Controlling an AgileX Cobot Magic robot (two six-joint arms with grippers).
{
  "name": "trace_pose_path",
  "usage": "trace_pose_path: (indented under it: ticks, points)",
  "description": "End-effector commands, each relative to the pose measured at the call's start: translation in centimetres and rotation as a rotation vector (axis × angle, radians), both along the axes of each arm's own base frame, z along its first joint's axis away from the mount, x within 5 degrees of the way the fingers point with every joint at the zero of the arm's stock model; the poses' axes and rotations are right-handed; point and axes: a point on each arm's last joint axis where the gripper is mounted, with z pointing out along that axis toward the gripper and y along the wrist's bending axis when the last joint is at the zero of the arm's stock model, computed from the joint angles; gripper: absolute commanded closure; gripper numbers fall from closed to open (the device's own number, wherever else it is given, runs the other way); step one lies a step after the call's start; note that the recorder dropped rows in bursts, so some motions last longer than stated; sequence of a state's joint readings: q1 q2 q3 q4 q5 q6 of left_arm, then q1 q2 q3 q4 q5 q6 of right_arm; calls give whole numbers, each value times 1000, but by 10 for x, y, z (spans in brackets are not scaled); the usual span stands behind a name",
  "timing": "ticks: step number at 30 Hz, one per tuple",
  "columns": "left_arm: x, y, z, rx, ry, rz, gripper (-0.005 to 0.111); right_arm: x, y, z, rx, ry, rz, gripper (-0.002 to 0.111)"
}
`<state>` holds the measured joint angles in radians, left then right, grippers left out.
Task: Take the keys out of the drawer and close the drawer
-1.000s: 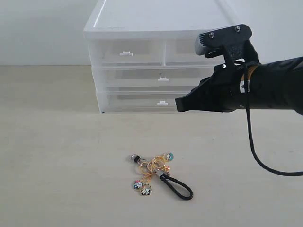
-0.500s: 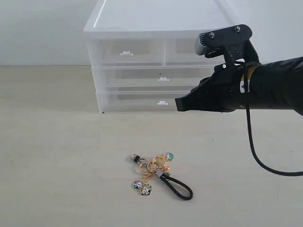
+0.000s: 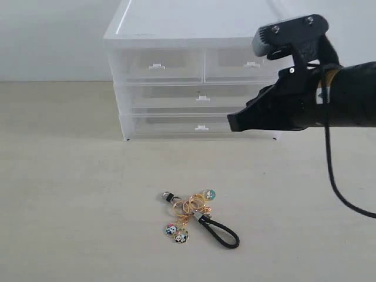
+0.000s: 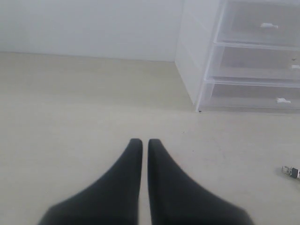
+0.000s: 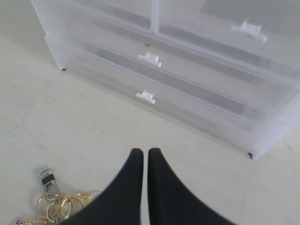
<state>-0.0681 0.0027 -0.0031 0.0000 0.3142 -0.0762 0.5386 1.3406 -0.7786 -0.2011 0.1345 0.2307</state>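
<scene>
Nearest, in the lower middle of the exterior view, the keys (image 3: 197, 216) lie on the pale table (image 3: 70, 194). Their gold rings and panda charms are bunched together and the black cord loop trails to the lower right, exactly where they lay a second ago. The left gripper (image 4: 141, 141) shows only in its wrist view, jaws pressed together on nothing, over bare table. Farther back, the right gripper (image 3: 230, 123) hangs in the air at centre right, jaws closed and empty. Since the earlier frame it has shifted right and slightly up, uncovering the tab (image 3: 252, 64) on the right small drawer. Behind it stands the chest (image 3: 194, 35). Its left small drawer (image 3: 157, 66), in the upper middle, is pushed in flush, as before.
</scene>
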Motion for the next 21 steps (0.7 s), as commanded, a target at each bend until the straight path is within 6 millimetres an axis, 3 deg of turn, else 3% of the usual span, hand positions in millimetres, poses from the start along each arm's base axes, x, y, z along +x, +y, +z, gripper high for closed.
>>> trace_pose_path:
  ticks: [1, 6, 13, 21]
  points:
    - [0, 0, -1, 7, 1, -1, 103, -27, -20, 33, 36, -103, -5, 108]
    - [0, 0, -1, 7, 1, -1, 103, -79, -51, 50, 153, -334, 11, 108]
    - [0, 0, -1, 7, 1, -1, 103, -140, -102, 17, 240, -500, -129, 108]
    - [0, 0, -1, 7, 1, -1, 103, -184, -131, -10, 336, -636, -325, 108]
